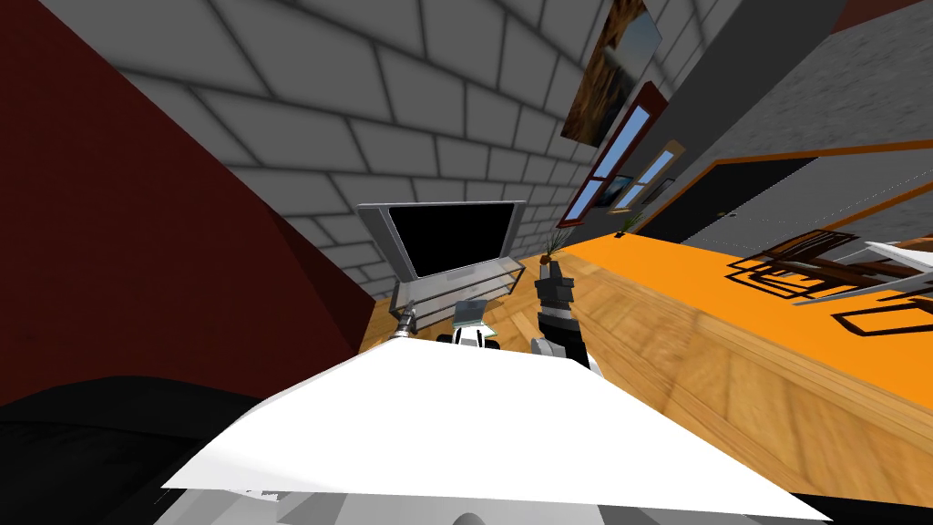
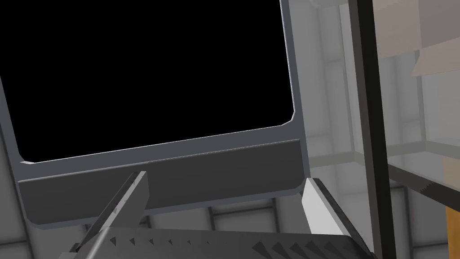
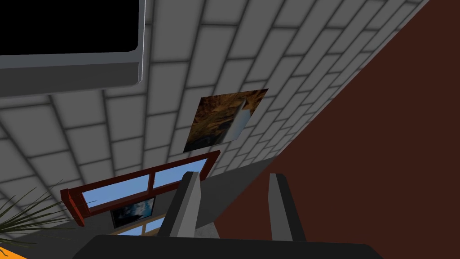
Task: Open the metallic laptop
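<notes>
The left gripper point(image 2: 224, 177) is holding its two fingers wide apart with nothing between them. It is pointing straight at the lower frame of the television point(image 2: 161, 180), whose black screen is looming close ahead. Whether the fingertips are touching that grey frame I cannot tell. Beside the television, a dark upright post point(image 2: 366, 112) and a clear pane point(image 2: 417, 148) are crossing the left wrist view.

In the head view the television is sitting on a low stand point(image 1: 474, 278) of grey rails and clear shelves, which is backing onto the grey block wall point(image 1: 364, 109). The left gripper is hovering by the stand's left corner.

The laptop point(image 1: 471, 313) is showing as a small, plain, pale grey slab just in front of the stand. It is lying between the two arms and apart from both grippers. It is too small to tell whether its lid is up or down.

The right gripper point(image 3: 233, 174) is standing raised on the laptop's right, its fingers parted by a narrower gap and gripping nothing. A potted plant point(image 1: 554, 244) is rising just behind that arm. Beyond it, an orange surface point(image 1: 774, 292) is running alongside the wooden floor point(image 1: 656, 346). A dark red wall point(image 1: 137, 228) is closing off the left side.
</notes>
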### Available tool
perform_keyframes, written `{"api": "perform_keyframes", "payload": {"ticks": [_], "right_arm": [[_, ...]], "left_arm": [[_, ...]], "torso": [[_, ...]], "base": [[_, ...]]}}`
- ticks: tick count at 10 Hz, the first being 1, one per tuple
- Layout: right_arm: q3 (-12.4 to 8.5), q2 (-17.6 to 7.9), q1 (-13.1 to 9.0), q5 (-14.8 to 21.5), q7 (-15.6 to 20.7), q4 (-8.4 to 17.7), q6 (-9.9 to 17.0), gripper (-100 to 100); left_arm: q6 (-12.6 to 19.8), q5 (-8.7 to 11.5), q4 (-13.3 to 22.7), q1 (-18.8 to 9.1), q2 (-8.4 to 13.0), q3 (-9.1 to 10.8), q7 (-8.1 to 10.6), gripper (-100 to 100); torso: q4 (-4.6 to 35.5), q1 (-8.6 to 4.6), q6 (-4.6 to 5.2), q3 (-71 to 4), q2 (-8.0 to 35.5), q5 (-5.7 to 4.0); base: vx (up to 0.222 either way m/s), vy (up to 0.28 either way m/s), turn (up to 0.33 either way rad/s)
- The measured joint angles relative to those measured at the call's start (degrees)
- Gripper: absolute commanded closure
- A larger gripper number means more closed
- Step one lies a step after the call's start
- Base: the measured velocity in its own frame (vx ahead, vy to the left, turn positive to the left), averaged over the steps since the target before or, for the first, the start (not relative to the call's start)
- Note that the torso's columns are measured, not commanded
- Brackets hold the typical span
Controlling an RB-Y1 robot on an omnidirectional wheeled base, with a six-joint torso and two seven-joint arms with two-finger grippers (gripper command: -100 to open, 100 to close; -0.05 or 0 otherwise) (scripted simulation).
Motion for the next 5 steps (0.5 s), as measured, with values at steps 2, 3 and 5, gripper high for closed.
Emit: {"api": "perform_keyframes", "payload": {"ticks": [2,3,5], "right_arm": [[0.0,0.0,0.0,0.0,0.0,0.0,0.0,0],[0.0,0.0,0.0,0.0,0.0,0.0,0.0,0],[0.0,0.0,0.0,0.0,0.0,0.0,0.0,0]], "left_arm": [[-1.96,0.36,4.71,-0.41,0.14,-0.15,0.38,-100],[-2.69,0.45,6.6,-0.06,-0.14,-0.31,0.28,-100],[-3.52,0.81,10.02,-0.55,-0.28,-0.41,0.38,-100]], "torso": [[-0.01,-0.03,-0.01,-0.02,-0.03,-0.01],[0.0,-0.04,0.0,0.0,0.01,-0.01],[0.01,0.02,0.0,0.02,0.04,-0.01]], "base": [[0.055,-0.042,-0.012],[0.056,-0.057,-0.023],[0.038,-0.038,-0.011]]}}
